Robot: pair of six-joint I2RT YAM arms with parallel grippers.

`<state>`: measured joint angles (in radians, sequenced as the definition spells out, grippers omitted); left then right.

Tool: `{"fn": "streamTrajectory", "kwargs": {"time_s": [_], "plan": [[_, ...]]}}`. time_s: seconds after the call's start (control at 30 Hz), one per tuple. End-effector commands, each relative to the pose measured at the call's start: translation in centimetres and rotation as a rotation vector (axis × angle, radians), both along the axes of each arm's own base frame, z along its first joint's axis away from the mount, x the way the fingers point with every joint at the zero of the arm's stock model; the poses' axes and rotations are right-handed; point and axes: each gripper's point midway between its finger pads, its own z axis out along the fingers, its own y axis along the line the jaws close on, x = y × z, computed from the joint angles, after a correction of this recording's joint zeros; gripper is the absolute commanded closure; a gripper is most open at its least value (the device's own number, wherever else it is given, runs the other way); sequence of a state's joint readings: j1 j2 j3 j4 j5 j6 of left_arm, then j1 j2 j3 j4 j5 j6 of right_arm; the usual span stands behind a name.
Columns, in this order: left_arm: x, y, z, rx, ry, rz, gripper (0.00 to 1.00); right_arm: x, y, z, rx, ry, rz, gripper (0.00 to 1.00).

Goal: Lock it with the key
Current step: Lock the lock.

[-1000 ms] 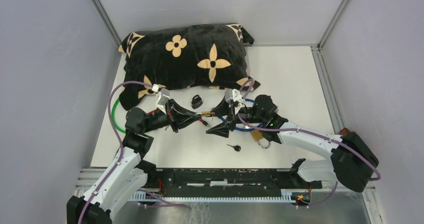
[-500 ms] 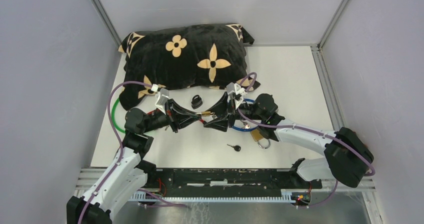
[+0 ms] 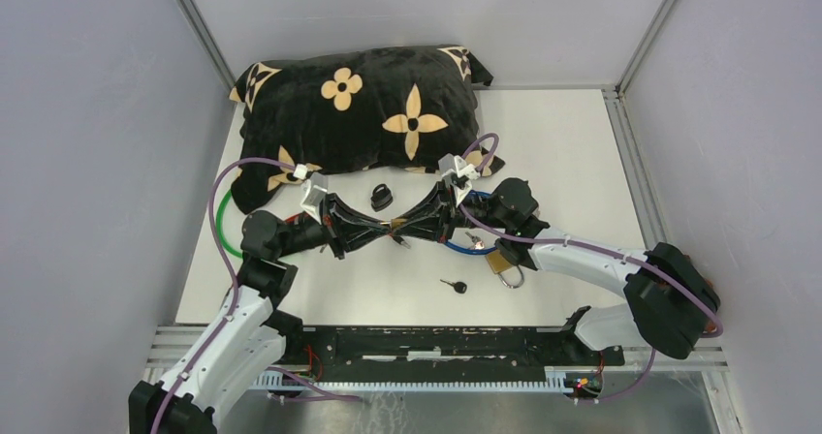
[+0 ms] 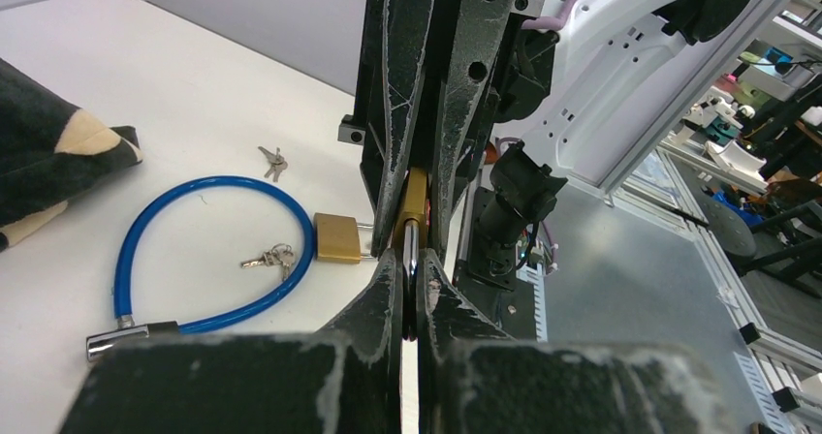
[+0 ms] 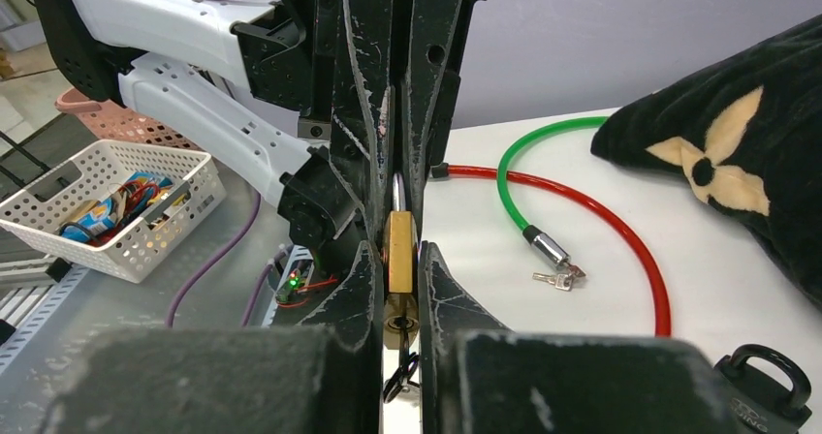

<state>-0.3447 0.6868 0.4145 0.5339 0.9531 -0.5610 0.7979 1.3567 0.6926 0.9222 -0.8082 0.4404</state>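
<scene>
A brass padlock [image 3: 395,225] hangs above the table between both grippers. In the left wrist view my left gripper [image 4: 409,260] is shut on its silver shackle [image 4: 411,245], with the brass body [image 4: 417,200] beyond it. In the right wrist view my right gripper [image 5: 399,260] is shut on the flat sides of the padlock [image 5: 399,250]. A dark key [image 5: 395,376] with a ring sticks out of the keyhole on the padlock's end face, between my right fingers. From above, left gripper [image 3: 381,227] and right gripper [image 3: 414,226] meet tip to tip.
On the table lie a second brass padlock [image 3: 500,261], a blue cable lock [image 4: 194,250] with small keys [image 4: 271,257], a loose black-headed key [image 3: 453,285] and a small black padlock [image 3: 381,197]. Green cable [image 5: 514,182], red cable [image 5: 620,231] and the black pillow [image 3: 359,114] lie behind.
My right gripper has moved left to the padlock and closed on its body. The left gripper has kept its hold and has not moved.
</scene>
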Motion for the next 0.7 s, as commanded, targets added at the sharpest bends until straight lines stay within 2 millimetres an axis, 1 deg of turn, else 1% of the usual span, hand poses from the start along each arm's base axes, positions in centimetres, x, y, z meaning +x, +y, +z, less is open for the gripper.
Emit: {"fn": "streamTrajectory", "kwargs": {"time_s": [0.0, 0.03, 0.07, 0.2, 0.27, 0.43, 0.53, 0.6, 0.67], "plan": [[-0.2, 0.1, 1.1, -0.032, -0.032, 0.005, 0.98, -0.1, -0.2, 3.4, 0.071, -0.057, -0.007, 1.0], [-0.1, 0.1, 1.2, -0.034, -0.026, 0.011, 0.98, 0.0, -0.3, 3.4, 0.067, -0.053, -0.012, 1.0], [-0.1, 0.1, 1.1, -0.034, -0.022, 0.017, 0.96, 0.0, -0.4, 3.4, 0.062, -0.048, -0.012, 1.0], [-0.1, 0.2, 0.5, -0.001, -0.007, 0.015, 0.68, 0.1, -0.8, 3.4, 0.044, -0.018, -0.024, 1.0], [-0.3, 0.2, 0.2, 0.017, -0.006, 0.009, 0.59, 0.1, -1.0, 3.4, 0.044, -0.016, -0.032, 1.0], [0.0, 0.6, -0.4, 0.073, -0.029, 0.036, 0.58, -0.1, -1.3, 3.8, 0.05, -0.025, -0.033, 1.0], [0.2, 0.6, 0.3, 0.05, -0.031, 0.051, 0.58, -0.1, -1.2, 3.6, 0.04, -0.028, -0.032, 1.0], [-0.1, 0.5, 1.2, 0.022, -0.058, 0.032, 0.55, 0.0, -1.2, 3.2, 0.027, -0.029, -0.036, 1.0], [-0.4, 0.5, 1.8, 0.011, -0.08, 0.017, 0.48, 0.0, -1.2, 3.1, 0.022, -0.029, -0.038, 1.0]]}}
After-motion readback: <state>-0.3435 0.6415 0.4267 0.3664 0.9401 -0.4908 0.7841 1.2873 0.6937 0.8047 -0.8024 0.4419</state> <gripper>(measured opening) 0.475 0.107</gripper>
